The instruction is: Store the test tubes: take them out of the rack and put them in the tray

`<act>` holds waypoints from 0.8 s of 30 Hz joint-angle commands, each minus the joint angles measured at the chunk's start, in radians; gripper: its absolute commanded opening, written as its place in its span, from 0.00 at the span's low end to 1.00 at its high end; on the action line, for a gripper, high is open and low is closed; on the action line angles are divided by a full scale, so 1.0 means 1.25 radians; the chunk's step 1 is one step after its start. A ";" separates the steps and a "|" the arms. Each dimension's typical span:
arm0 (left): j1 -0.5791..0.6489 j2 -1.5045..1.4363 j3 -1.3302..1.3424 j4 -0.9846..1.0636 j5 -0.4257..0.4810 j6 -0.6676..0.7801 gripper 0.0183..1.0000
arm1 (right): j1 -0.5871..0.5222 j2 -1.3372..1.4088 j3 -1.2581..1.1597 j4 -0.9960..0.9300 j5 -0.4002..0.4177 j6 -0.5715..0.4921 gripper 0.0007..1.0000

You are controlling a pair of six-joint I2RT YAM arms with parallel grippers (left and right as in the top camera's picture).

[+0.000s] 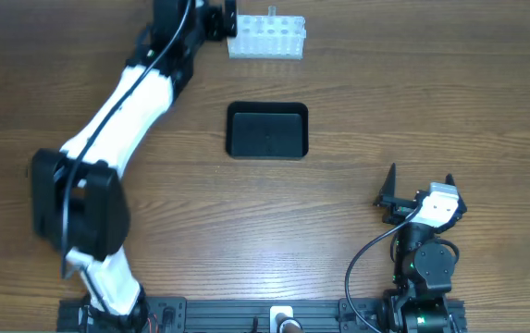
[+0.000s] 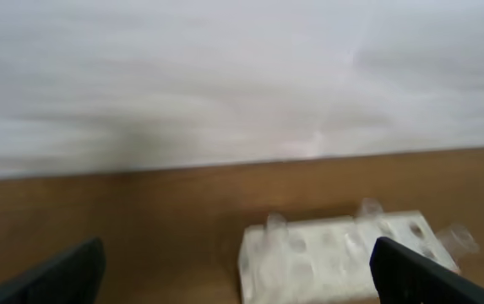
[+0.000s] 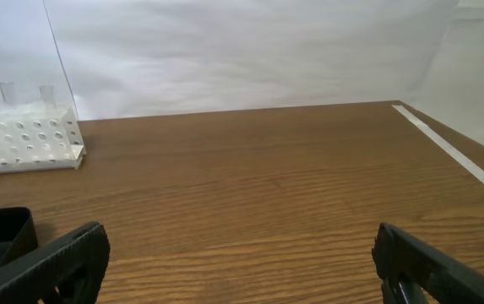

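The left end effector [image 2: 237,253], fingers spread, is facing the rack [image 1: 266,38]; closing off-centre could be tipping it or knocking a tube [image 2: 368,209]. The right end effector [image 3: 242,253] is resting, fingers apart.

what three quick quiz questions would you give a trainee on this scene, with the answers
1. True or false: the tray is empty, and test tubes stand in the rack.
2. Fill in: the right gripper, low over the table near its own base, has its fingers ___.
3. Which is closest to the rack? A) the left gripper B) the right gripper C) the arms' bases

Key: 1 true; 2 open; 3 A
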 commanded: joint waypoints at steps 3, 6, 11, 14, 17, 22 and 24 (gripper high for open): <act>0.004 0.146 0.164 -0.059 -0.027 0.007 1.00 | -0.002 -0.007 -0.005 0.000 0.002 0.003 0.99; 0.002 0.199 0.229 -0.099 -0.026 0.002 1.00 | -0.002 -0.007 -0.005 -0.001 0.002 0.003 0.99; -0.010 0.268 0.309 -0.134 -0.027 0.002 1.00 | -0.002 -0.007 -0.005 -0.001 0.002 0.003 0.99; -0.015 0.289 0.323 -0.133 -0.027 -0.008 1.00 | -0.002 -0.007 -0.005 0.000 0.002 0.003 0.99; -0.016 0.302 0.324 -0.136 -0.027 -0.026 1.00 | -0.002 -0.007 -0.005 0.000 0.002 0.003 0.99; -0.023 0.308 0.324 -0.149 -0.026 -0.033 0.97 | -0.002 -0.007 -0.005 -0.001 0.002 0.003 0.99; -0.027 0.308 0.324 -0.154 -0.027 -0.033 0.96 | -0.002 -0.007 -0.005 -0.001 0.002 0.003 0.99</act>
